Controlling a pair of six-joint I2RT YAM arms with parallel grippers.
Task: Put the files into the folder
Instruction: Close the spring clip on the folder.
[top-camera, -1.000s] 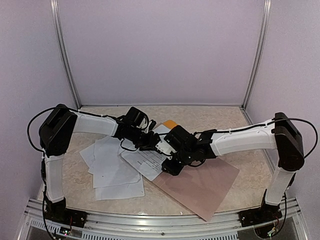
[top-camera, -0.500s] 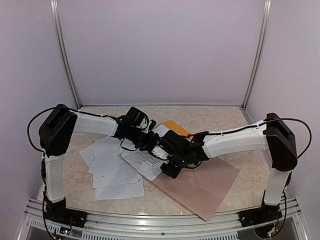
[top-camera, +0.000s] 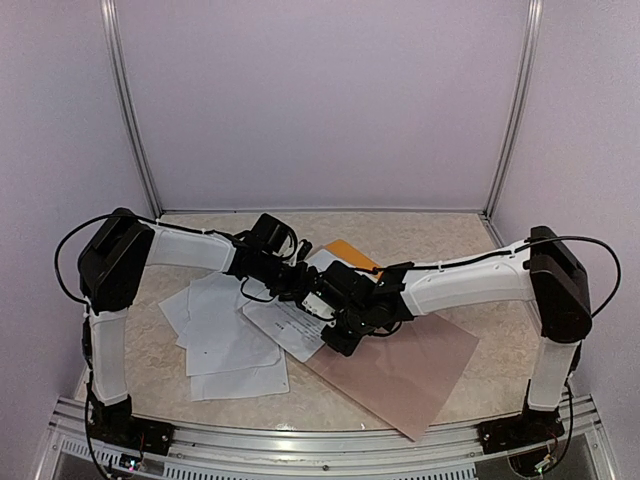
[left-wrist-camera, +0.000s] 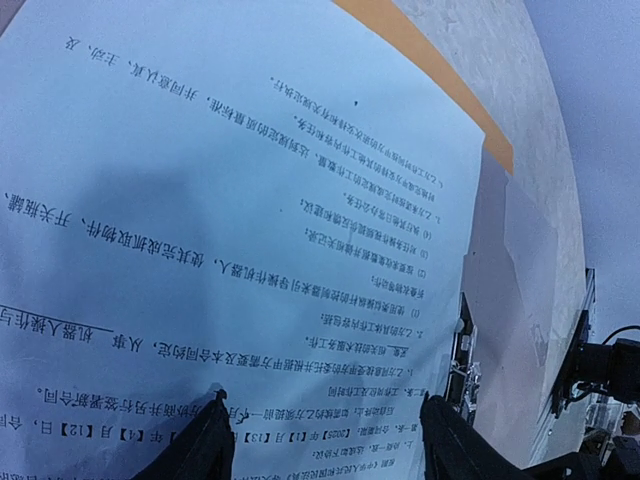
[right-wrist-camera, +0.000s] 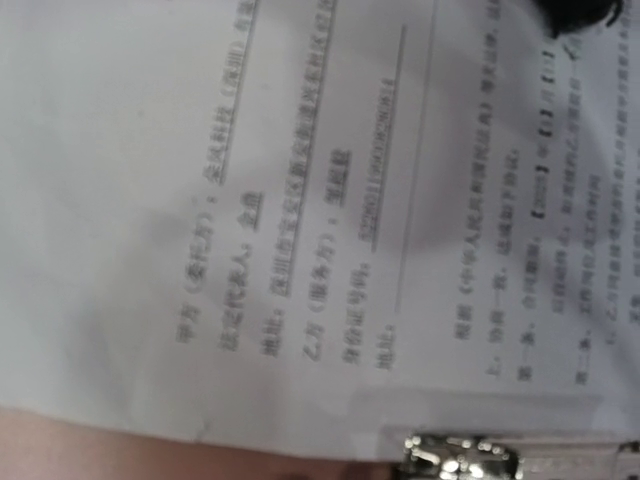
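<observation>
Files (top-camera: 225, 345) lay fanned loose on table (top-camera: 440, 235), left side. My left gripper (left-wrist-camera: 325, 400) hung over printed sheet (left-wrist-camera: 250, 200) mid-table, fingers (left-wrist-camera: 205, 445) spread, nothing pinched. My right gripper (top-camera: 330, 305) sat just beside it, low over same sheet; jaws hidden, could not tell grip. Metal clip (right-wrist-camera: 460, 455) showed at sheet's edge. Folder (top-camera: 347, 249) peeked orange from behind sheet. Pinkish board (top-camera: 405, 365) lay at right.

place: robot lab test cell | shown by: plain lilac panels (top-camera: 320, 110), aluminium posts (top-camera: 130, 120), bench rail (top-camera: 320, 437)
</observation>
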